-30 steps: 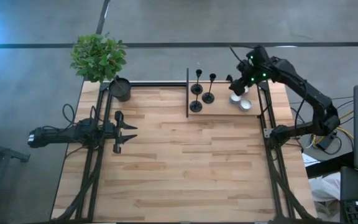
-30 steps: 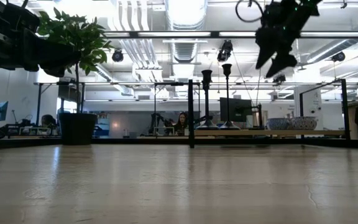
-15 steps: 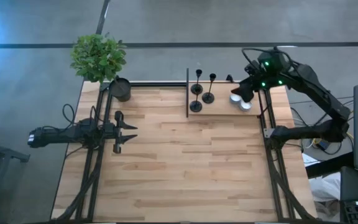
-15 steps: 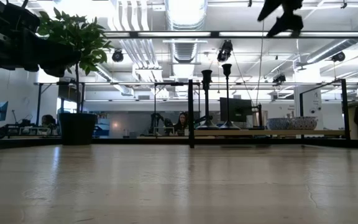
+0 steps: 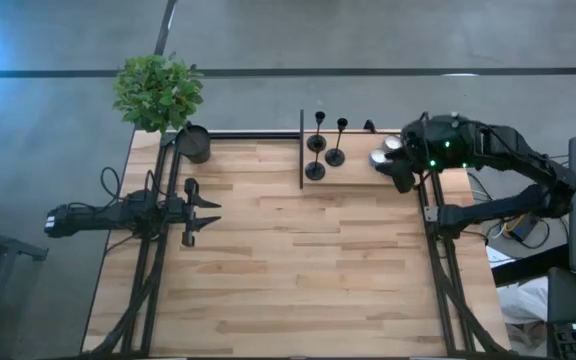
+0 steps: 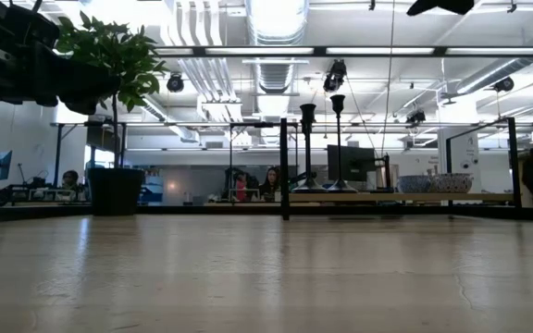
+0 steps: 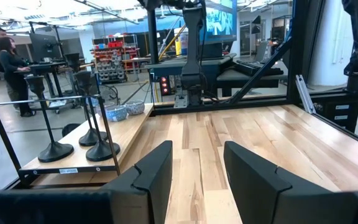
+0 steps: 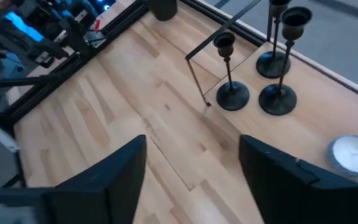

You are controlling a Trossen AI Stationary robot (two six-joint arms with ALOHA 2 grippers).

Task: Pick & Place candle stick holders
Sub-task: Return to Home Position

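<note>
Three black candle stick holders [image 5: 315, 170] [image 5: 335, 157] [image 5: 315, 143] stand upright on their round bases on a raised wooden platform [image 5: 353, 176] at the table's far edge. The right wrist view looks down on them [image 8: 232, 93] [image 8: 278, 99] [image 8: 272, 62]. My right gripper [image 5: 401, 177] hangs high above the platform's right end, slanting down, open and holding nothing [image 8: 191, 180]. My left gripper [image 5: 211, 215] rests level at the table's left side, open and holding nothing [image 7: 196, 168]; the holders [image 7: 79, 149] show far off in its wrist view.
Two white bowls [image 5: 380, 157] [image 5: 393, 143] sit on the platform right of the holders. A thin black frame post [image 5: 301, 150] bounds the platform's left side. A dark pot [image 5: 194, 143] with a green plant [image 5: 158, 92] stands at the far left corner. The table's middle [image 5: 298, 260] is bare wood.
My right gripper has swung from above the bowls at the far edge toward the near edge and a little to the right. It has risen almost out of the top of the low view. The holders and bowls stand as before.
</note>
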